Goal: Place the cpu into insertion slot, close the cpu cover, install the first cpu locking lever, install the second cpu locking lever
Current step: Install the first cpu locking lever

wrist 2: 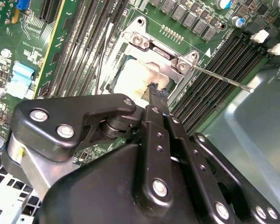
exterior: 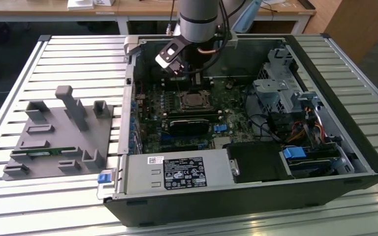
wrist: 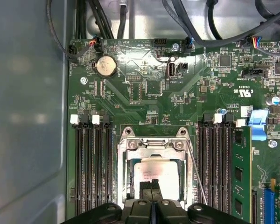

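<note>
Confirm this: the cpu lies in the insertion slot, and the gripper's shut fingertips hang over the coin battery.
Not over the coin battery. The first wrist view shows the gripper with its shut fingertips hanging over the cpu, which does lie in the insertion slot. The battery sits apart on the board.

In the first wrist view my gripper (wrist: 151, 185), closed tight, covers one edge of the cpu (wrist: 168, 171) and of the cpu cover (wrist: 151, 143) framing it. In the second wrist view glare whitens the cpu's top. In the exterior view the insertion slot (exterior: 194, 100) can be seen below the gripper.
</note>
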